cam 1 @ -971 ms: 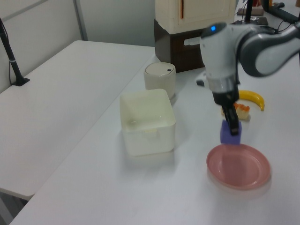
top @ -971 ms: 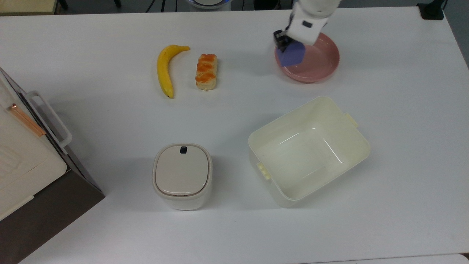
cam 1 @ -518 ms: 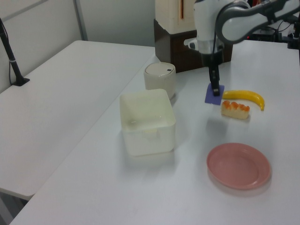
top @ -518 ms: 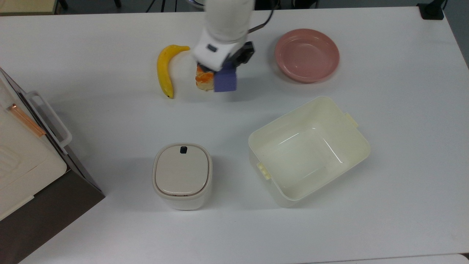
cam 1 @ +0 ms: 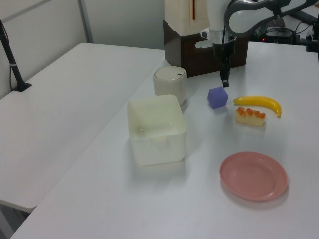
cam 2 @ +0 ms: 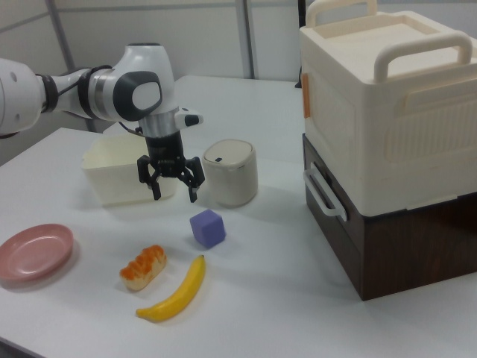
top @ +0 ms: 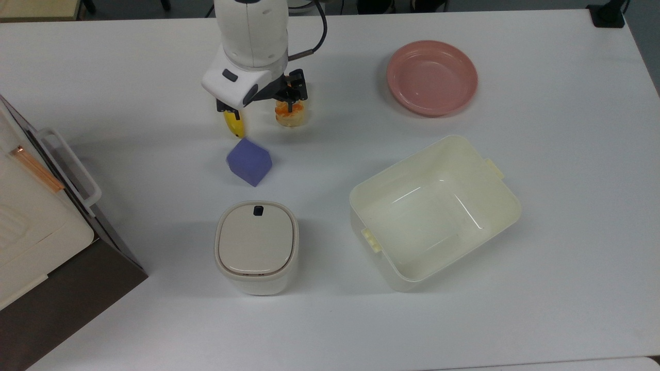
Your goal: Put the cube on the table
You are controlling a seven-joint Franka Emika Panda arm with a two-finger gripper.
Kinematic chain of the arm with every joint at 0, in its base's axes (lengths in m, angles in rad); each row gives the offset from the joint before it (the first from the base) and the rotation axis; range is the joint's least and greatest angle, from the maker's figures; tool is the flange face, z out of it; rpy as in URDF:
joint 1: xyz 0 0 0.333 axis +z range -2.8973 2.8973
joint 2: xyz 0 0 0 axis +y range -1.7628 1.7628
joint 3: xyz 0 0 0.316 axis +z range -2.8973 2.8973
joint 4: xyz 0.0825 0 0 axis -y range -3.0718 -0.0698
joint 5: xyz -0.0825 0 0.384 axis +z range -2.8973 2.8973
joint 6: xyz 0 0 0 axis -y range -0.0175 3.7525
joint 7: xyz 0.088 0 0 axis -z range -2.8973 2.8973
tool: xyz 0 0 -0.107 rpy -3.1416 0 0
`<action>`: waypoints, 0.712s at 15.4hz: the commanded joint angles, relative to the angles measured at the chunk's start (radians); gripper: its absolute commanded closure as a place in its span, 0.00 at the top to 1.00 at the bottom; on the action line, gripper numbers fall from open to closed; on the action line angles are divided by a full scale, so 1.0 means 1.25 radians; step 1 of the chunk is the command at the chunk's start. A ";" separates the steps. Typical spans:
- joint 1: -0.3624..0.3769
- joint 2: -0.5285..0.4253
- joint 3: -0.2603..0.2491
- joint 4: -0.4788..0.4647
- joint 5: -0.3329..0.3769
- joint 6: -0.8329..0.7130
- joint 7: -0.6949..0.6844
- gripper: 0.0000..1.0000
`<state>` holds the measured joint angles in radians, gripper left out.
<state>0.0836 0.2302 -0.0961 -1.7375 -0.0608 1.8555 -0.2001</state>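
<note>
The blue-purple cube (top: 249, 161) (cam 1: 217, 97) (cam 2: 207, 227) tumbles free on the white table (top: 567, 154) (cam 2: 261, 306), between the banana tip and the lidded canister. My gripper (top: 258, 100) (cam 2: 174, 188) hangs open above the table, just behind the cube in the right view and apart from it, with nothing between its fingers. In the top view the hand covers most of the banana and part of the bread. In the left view the gripper (cam 1: 225, 77) points down just above and behind the cube.
A banana (cam 2: 175, 296) and a bread piece (cam 2: 143, 267) lie near the cube. A pink plate (top: 432, 77), a cream open bin (top: 433, 211) and a lidded white canister (top: 256, 246) stand around. A large cream box on a dark base (cam 2: 387, 127) fills the top view's left edge.
My gripper carried the cube from the pink plate past the bread toward the top view's left, let it go and opened. The cube is still tumbling on the table.
</note>
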 commanded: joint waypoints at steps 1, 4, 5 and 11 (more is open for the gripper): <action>-0.008 -0.060 0.001 0.006 -0.009 -0.003 0.062 1.00; -0.010 -0.107 0.001 0.017 -0.008 -0.020 0.126 1.00; -0.010 -0.117 0.001 0.028 -0.008 -0.039 0.137 1.00; -0.003 -0.129 0.004 0.088 0.000 -0.100 0.273 1.00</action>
<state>0.0699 0.0791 -0.0945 -1.6470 -0.0607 1.7606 0.0446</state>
